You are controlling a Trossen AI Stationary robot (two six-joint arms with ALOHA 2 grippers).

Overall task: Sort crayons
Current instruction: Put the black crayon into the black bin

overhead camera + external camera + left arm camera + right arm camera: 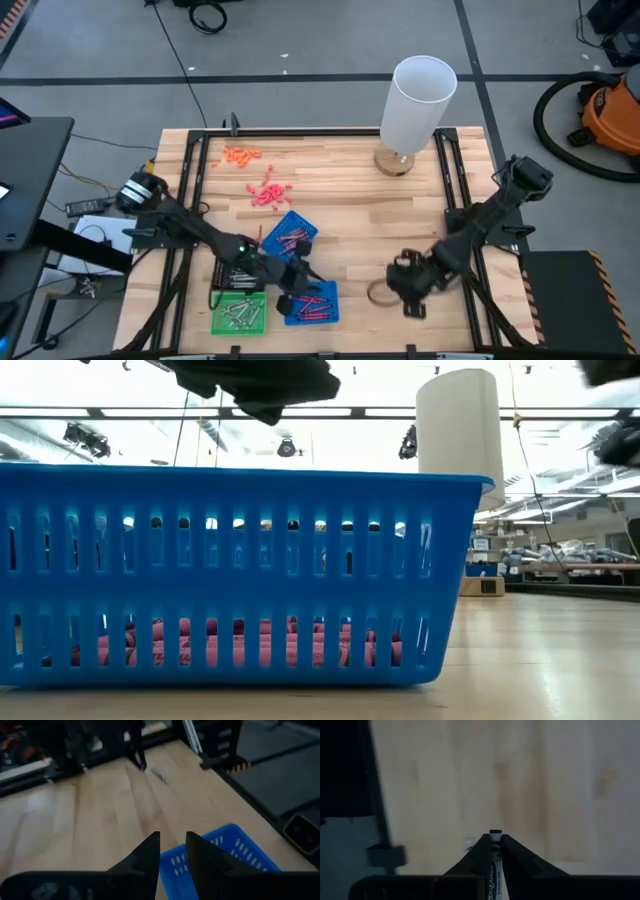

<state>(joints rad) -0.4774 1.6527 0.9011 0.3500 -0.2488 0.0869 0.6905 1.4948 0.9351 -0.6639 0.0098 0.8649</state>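
A crayon (pixel 495 862) stands pinched between the narrow fingers of the right gripper (pixel 408 283), near the table's (pixel 340 190) front edge, right of middle. It looks light, stiff, waxy and likely brittle, so a gentle mid-barrel hold suits it.

The left gripper (pixel 292 283) hovers over the front blue tray (pixel 314 303), fingers slightly apart, holding nothing. Red crayons lie there and in the farther blue tray (pixel 291 233); grey ones fill the green tray (pixel 238 313).
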